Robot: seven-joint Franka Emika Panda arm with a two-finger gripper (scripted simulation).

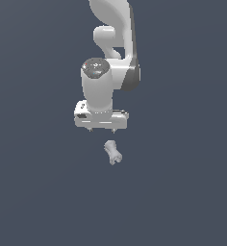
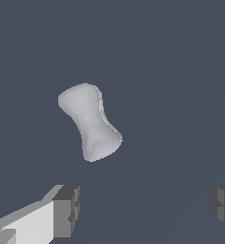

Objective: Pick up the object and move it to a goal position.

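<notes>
- We see a plain dark slate-blue surface (image 1: 38,192) filling both views, uniform and without markings.
- One thing lies directly on it: the object (image 1: 113,152), a small pale grey-white spool with a narrowed waist and flared ends.
- In the wrist view, the object (image 2: 89,127) lies on its side, slanted, surrounded by bare surface (image 2: 181,71).
</notes>
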